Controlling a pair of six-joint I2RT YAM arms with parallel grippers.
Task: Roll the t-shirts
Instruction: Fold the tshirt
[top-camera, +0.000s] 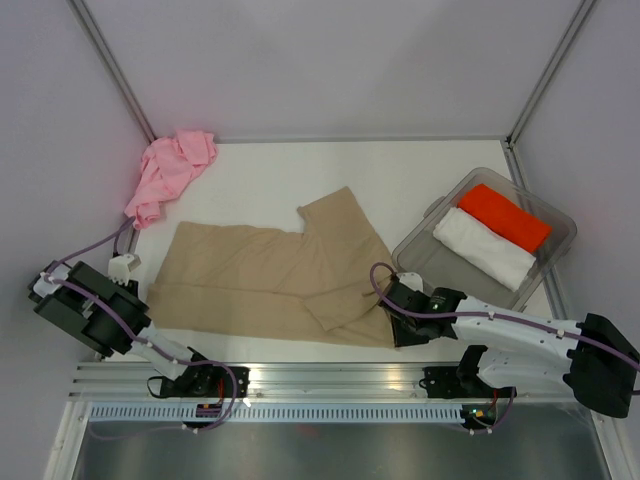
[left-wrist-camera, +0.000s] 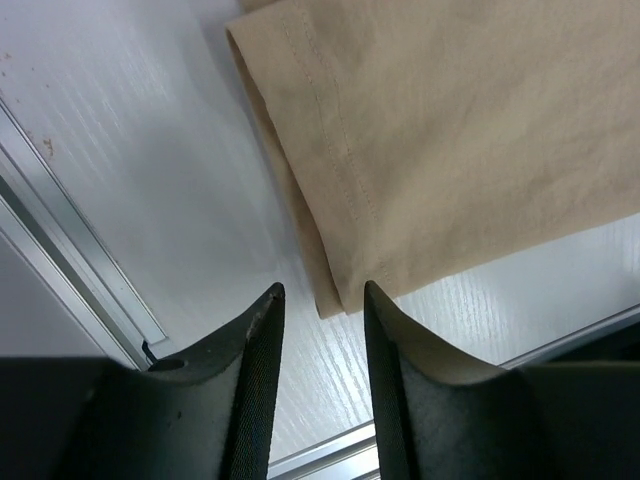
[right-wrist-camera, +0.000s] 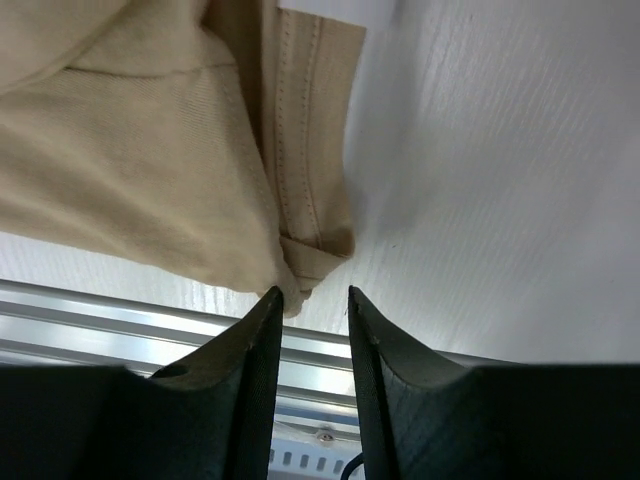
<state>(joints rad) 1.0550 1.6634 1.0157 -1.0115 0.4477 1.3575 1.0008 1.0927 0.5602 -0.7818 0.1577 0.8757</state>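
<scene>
White wood-grain desk (top-camera: 270, 170) under soft, even light, no hard shadows. Pale lilac walls (top-camera: 330, 60) rise behind the desk & on both its sides; grey metal posts (top-camera: 114, 68) stand at its 2 far corners. Slotted aluminium rail (top-camera: 330, 380) runs along the desk's near edge.

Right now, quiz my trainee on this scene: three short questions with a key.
1. True or false: the tan t-shirt is already rolled up.
2. What holds the orange roll and the white roll? A clear plastic bin; B cardboard box; C metal tray.
3. Fill in: the pink t-shirt lies crumpled in the far ___ corner.
Key: 1 false; 2 A; 3 left.
</scene>
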